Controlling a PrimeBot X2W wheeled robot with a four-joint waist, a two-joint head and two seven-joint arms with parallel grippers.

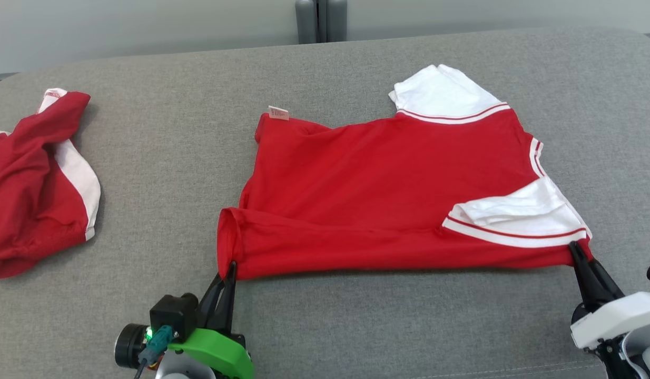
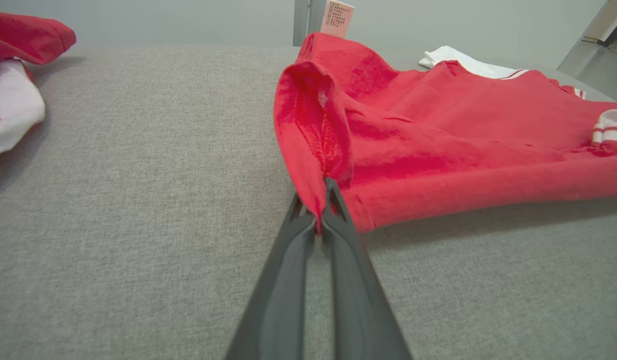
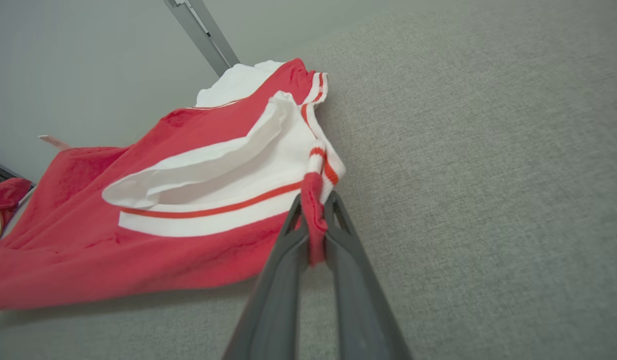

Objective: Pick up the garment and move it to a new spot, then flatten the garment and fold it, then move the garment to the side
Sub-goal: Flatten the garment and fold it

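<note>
The garment (image 1: 388,179) is a red shirt with white sleeves and red-striped trim, spread across the middle of the grey table (image 1: 325,326). My left gripper (image 1: 231,269) is shut on its near left hem corner; the left wrist view shows the red cloth (image 2: 388,150) pinched between the dark fingers (image 2: 338,235). My right gripper (image 1: 575,248) is shut on the near right corner beside the white sleeve; in the right wrist view, red cloth (image 3: 188,200) bunches between its fingers (image 3: 348,250). A paper tag (image 1: 278,112) sticks up at the far left corner.
A second red-and-white garment (image 1: 35,184) lies crumpled at the table's left edge. A grey post (image 1: 321,20) stands behind the table against the pale wall. Bare grey table surface lies between the two garments and along the front edge.
</note>
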